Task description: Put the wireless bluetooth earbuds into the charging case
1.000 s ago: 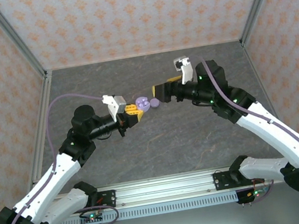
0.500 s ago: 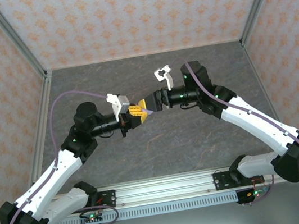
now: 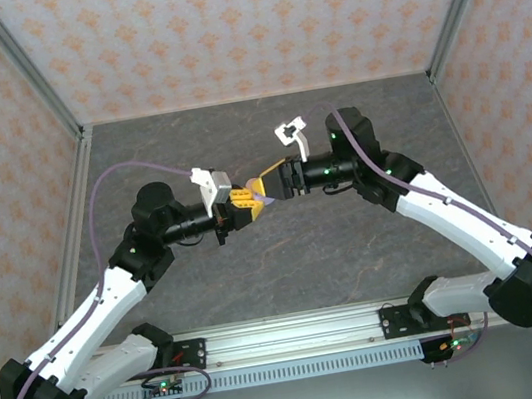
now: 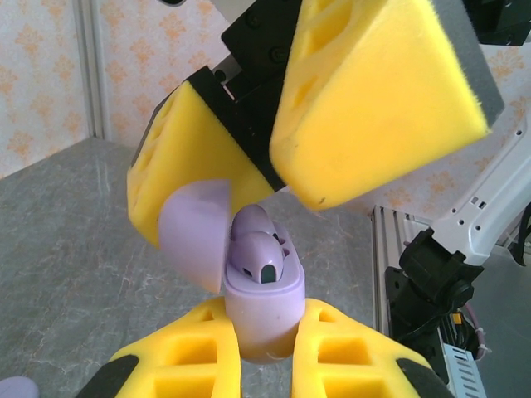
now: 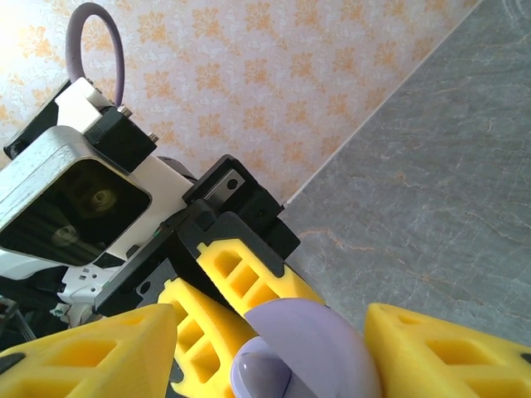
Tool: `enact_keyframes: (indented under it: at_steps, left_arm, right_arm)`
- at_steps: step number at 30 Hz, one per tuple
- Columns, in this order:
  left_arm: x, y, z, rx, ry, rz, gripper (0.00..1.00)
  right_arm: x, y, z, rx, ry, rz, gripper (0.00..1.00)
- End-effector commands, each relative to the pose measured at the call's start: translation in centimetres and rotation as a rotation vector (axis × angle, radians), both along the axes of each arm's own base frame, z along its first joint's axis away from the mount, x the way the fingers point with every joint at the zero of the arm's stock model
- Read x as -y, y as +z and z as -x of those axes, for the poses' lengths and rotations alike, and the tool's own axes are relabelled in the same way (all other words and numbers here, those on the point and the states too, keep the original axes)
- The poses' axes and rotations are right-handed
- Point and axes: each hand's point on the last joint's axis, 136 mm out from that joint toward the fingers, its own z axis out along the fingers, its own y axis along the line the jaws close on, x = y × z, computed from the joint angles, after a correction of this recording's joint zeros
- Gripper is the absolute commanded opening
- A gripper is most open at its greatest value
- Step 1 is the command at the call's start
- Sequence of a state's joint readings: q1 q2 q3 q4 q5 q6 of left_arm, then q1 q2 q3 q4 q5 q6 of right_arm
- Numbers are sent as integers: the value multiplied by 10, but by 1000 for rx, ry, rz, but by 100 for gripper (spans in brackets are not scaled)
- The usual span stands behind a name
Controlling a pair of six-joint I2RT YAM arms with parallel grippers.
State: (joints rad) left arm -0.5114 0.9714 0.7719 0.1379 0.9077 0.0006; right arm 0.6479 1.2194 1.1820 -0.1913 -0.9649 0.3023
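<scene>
Two glossy lilac plastic earbuds are sitting in the rounded lilac hard-shell charging case, domed lid up. The base is being clamped mid-air by left gripper w/ soft yellow foam pads. Right gripper is straddling the lid, jaws apart, not gripping; risk: slick shell twisting in foam if lid push lands off-centre, buds popping out.

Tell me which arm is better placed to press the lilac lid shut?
Right. The right gripper has its fingers on either side of the open lid, while the left gripper is shut on the case base and steadies it.
</scene>
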Motion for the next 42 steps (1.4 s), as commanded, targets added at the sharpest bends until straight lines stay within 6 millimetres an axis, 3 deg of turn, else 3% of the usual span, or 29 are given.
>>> enact_keyframes:
  at_steps: [1, 8, 12, 15, 18, 25, 34, 37, 42]
  left_arm:
    - [-2, 3, -7, 12, 41, -17, 4]
    - [-5, 0, -13, -1, 79, -27, 4]
    - [-8, -15, -23, -61, 130, -65, 4]
    - [-10, -41, -31, -176, 149, -115, 4]
    - [-13, -74, -40, -312, 159, -132, 3]
    - [-29, -163, -62, -587, 246, -232, 1]
    - [-38, -231, -79, -794, 335, -313, 3]
    - [-39, -251, -79, -863, 343, -329, 8]
    - [-32, -266, -77, -937, 310, -299, 12]
  right_arm:
    - [10, 39, 20, 130, 33, -58, 61]
    - [24, 29, 14, 156, -58, 15, 62]
    - [51, 20, -13, 190, -290, 137, 65]
    - [85, 13, -38, 203, -521, 230, 70]
    - [112, 7, -50, 201, -664, 266, 78]
    - [144, -8, -57, 194, -826, 291, 99]
    - [154, -15, -60, 186, -887, 310, 99]
    - [156, -18, -60, 182, -894, 320, 99]
    - [159, -21, -61, 184, -902, 340, 99]
